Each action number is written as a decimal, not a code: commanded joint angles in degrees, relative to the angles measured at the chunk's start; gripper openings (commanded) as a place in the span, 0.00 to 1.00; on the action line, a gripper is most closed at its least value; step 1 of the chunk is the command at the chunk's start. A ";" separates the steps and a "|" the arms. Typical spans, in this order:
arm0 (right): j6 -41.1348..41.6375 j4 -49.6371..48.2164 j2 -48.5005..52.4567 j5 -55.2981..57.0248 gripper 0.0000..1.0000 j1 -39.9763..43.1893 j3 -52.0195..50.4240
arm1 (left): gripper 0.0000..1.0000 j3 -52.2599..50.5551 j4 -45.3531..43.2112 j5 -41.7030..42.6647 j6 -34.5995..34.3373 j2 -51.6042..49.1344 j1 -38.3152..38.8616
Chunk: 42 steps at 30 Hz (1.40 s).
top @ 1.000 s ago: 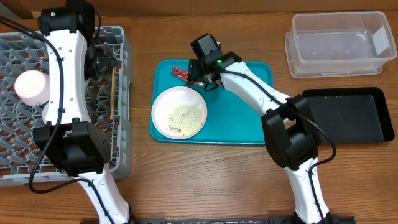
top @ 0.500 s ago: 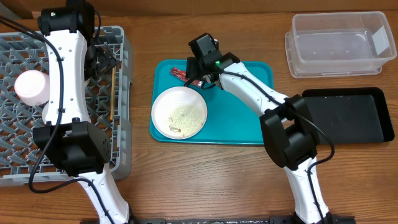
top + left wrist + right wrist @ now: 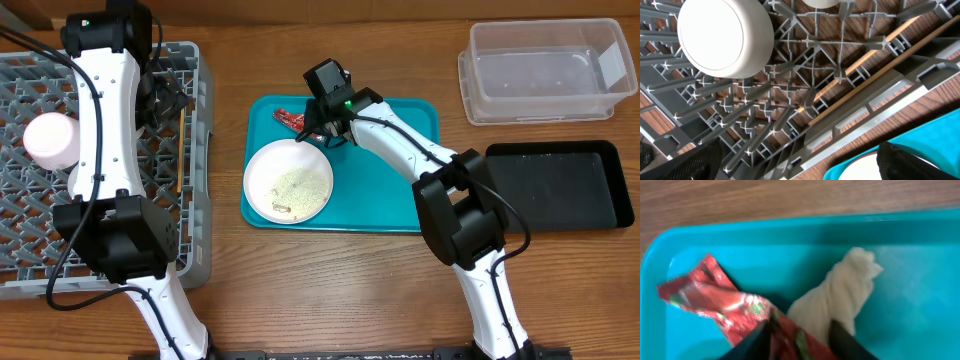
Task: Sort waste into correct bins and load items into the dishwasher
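Right gripper (image 3: 800, 335): jaws astride red wrapper (image 3: 715, 300); grip unclear.
Left gripper (image 3: 800, 162): wide open, empty, above rack (image 3: 200, 235).
Done: chopsticks (image 3: 179, 150) racked.
Pending: wrapper, plate (image 3: 262, 170), crumbs (image 3: 296, 185).

One grey rack (image 3: 195, 200), one teal tray (image 3: 385, 200), one white plate (image 3: 264, 166), one red wrapper (image 3: 705, 292), one clear tub (image 3: 545, 75), one black tray (image 3: 560, 190), one pink bowl (image 3: 50, 140), two chopsticks (image 3: 180, 150)

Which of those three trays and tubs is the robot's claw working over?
The teal tray, holding the white plate and red wrapper; the clear tub and black tray sit apart from it.
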State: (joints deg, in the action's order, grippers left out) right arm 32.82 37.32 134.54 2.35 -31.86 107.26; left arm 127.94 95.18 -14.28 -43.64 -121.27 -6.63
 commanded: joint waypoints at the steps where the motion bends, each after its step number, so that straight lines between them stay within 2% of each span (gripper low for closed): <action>1: 0.13 2.36 0.48 -0.02 0.30 0.76 2.34 | 1.00 1.29 0.13 0.00 -1.22 2.25 -0.09; 4: 0.13 5.70 0.44 0.15 0.23 1.25 5.05 | 1.00 1.29 0.13 0.00 -1.20 2.25 -0.09; 7: 0.13 9.53 0.44 0.15 0.08 1.90 8.44 | 1.00 1.29 0.13 -0.02 -1.20 2.25 -0.09; 9: 0.13 12.13 0.44 0.15 0.04 2.32 10.91 | 1.00 1.29 0.13 0.00 -1.20 2.25 -0.09; 19: 0.13 26.58 0.39 0.13 0.04 2.47 24.90 | 1.00 1.29 0.13 0.00 -1.22 2.25 -0.09; 28: 0.17 37.31 0.37 0.79 0.04 4.22 32.00 | 1.00 1.29 0.13 -0.02 -1.20 2.25 -0.09; 32: 0.59 41.29 0.37 2.08 0.04 9.22 37.92 | 1.00 1.29 0.13 0.00 -1.20 2.25 -0.09; 37: 0.55 44.30 0.37 2.10 0.04 19.61 45.68 | 1.00 1.29 0.13 -0.02 -1.22 2.25 -0.09; 42: 0.55 43.54 0.39 2.10 0.04 30.73 47.25 | 1.00 1.29 0.13 -0.02 -1.22 2.25 -0.09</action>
State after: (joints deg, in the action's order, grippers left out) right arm 33.04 80.95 134.65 3.40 -5.76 153.08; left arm 127.94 95.18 -14.28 -43.64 -121.27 -6.63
